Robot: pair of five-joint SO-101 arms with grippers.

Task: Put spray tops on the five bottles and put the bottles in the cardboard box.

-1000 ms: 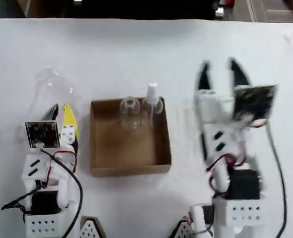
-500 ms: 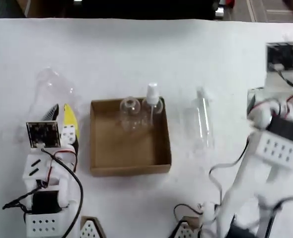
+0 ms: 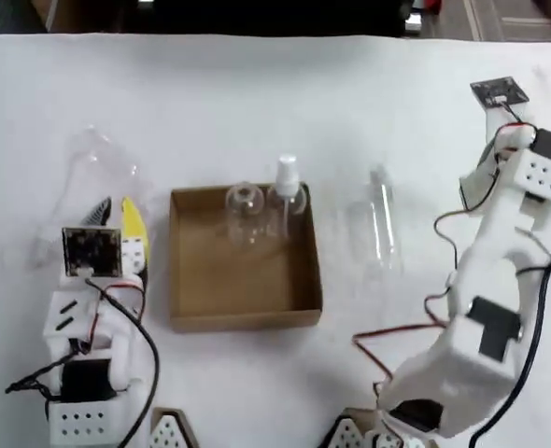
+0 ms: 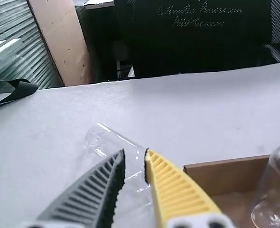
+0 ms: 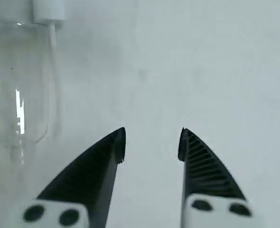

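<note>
Nearest, at left, the left gripper (image 4: 135, 156) hangs narrowly parted and empty, tips by a lying bottle (image 4: 107, 142). The box (image 3: 243, 319) sits centre; a bare bottle (image 3: 245, 201) and a topped bottle (image 3: 288, 198) stand at its far wall. Right of it lies a bottle (image 3: 378, 219). Far right, the right gripper (image 5: 152, 140) gapes, empty.
</note>
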